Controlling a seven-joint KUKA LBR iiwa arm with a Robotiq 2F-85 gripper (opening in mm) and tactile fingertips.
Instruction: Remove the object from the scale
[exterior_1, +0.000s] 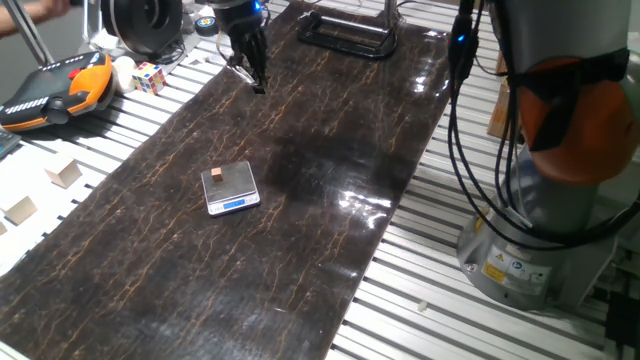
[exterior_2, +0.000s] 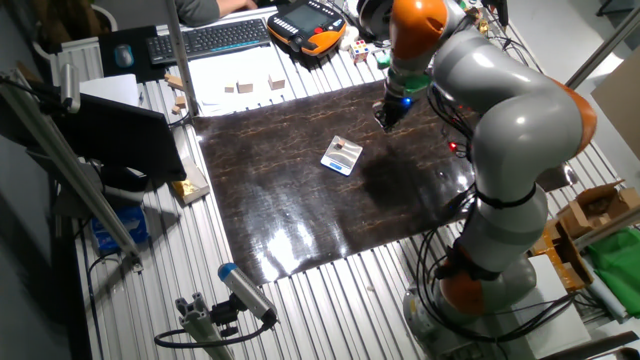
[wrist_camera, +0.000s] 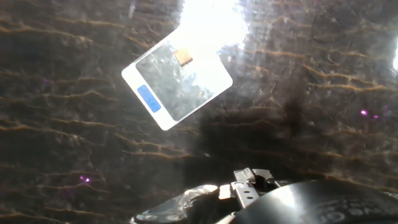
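Note:
The scale (exterior_1: 232, 190) lies flat on the dark marbled mat (exterior_1: 300, 250), its blue display towards the near edge. The object (exterior_1: 217, 178), a tiny reddish-brown cube, sits on the scale's platform near one corner. My gripper (exterior_1: 260, 85) hangs above the far end of the mat, well away from the scale, its fingers drawn together to one tip with nothing in them. The other fixed view shows the gripper (exterior_2: 385, 122) to the upper right of the scale (exterior_2: 342, 156). In the hand view the scale (wrist_camera: 177, 78) and the object (wrist_camera: 183, 56) lie ahead, partly washed out by glare.
An orange teach pendant (exterior_1: 55, 90) and a Rubik's cube (exterior_1: 150, 77) lie beyond the mat's far left corner. Pale tan blocks (exterior_1: 65, 175) sit on the slatted table at left. A black frame (exterior_1: 345, 35) rests at the mat's far end. The robot base (exterior_1: 540, 240) stands at right.

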